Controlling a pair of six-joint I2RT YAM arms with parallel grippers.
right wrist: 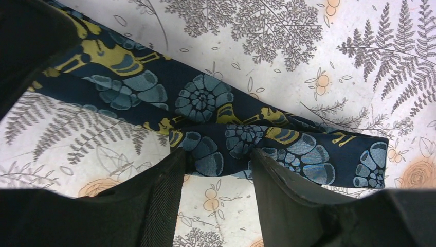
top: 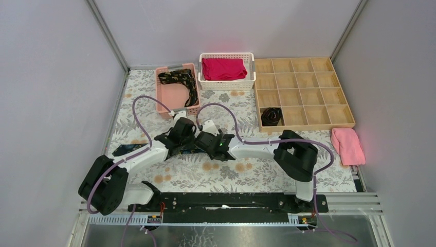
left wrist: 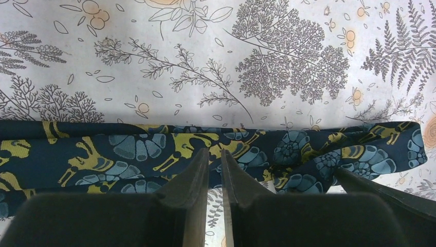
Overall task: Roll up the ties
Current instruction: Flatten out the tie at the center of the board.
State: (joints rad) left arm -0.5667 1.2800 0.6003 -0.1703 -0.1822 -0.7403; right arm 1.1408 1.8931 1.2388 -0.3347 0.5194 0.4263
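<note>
The tie, dark navy with blue shell shapes and yellow-green figures, lies across the middle of the table on a cloth printed with ferns and orange flowers, its far end folded back on itself. The left gripper has its jaws drawn nearly together, with the tie lying flat beneath them. Just beside it, the right gripper has its jaws apart, one on each side of the folded end. At the back of the table, a second tie lies loose in a pink basket. Next to that, a white basket holds a red cloth. A coiled tie sits in the near left compartment of a wooden divided tray. A pink towel lies by the table's right edge.
</note>
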